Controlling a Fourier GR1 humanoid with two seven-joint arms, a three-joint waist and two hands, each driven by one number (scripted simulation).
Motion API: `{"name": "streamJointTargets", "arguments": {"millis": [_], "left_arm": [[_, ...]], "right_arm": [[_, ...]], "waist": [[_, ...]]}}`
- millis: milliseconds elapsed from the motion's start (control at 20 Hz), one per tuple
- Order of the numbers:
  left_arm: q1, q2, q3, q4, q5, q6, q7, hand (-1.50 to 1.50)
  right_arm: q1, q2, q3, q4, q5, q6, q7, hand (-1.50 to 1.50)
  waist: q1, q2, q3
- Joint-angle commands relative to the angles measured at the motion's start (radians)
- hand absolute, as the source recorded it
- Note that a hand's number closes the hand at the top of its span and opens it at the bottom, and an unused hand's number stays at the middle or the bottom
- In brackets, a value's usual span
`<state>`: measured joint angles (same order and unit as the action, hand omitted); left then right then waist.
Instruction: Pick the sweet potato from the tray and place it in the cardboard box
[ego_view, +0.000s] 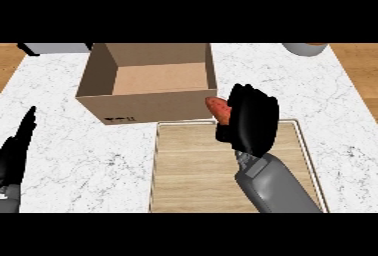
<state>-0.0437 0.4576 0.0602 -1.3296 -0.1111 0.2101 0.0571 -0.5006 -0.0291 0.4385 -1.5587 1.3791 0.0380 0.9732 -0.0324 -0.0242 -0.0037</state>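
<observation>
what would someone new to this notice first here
The eye lands first on the right robot hand at the centre, black fingers curled round an orange sweet potato held above the far end of the wooden tray. Just beyond it sits the open cardboard box, its inside bare as far as shows. The left robot hand rests open at the left edge, fingers up.

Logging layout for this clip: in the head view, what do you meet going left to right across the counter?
Left hand, resting open at the left edge → cardboard box → sweet potato → right hand, its fingers curled round the sweet potato. The wooden tray spans the middle, so it is left unordered.
</observation>
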Motion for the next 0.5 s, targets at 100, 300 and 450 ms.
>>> {"name": "streamJointTargets", "arguments": {"millis": [100,300,450], "left_arm": [[-0.054,0.008,0.006,-0.011,0.008,-0.032,0.011,0.0],[-0.056,-0.042,-0.038,0.009,-0.033,-0.004,-0.022,0.0],[-0.079,-0.038,-0.037,-0.003,-0.018,-0.026,0.006,0.0]], "right_arm": [[-0.241,0.028,0.167,-0.019,-0.058,0.063,0.372,1.5],[-0.396,0.028,0.102,0.101,-0.143,-0.048,0.388,1.5],[-0.455,0.028,0.032,0.224,-0.173,-0.164,0.366,1.5]], "waist": [[0.06,0.022,0.003],[0.072,0.028,0.002],[0.087,0.033,0.003]]}}
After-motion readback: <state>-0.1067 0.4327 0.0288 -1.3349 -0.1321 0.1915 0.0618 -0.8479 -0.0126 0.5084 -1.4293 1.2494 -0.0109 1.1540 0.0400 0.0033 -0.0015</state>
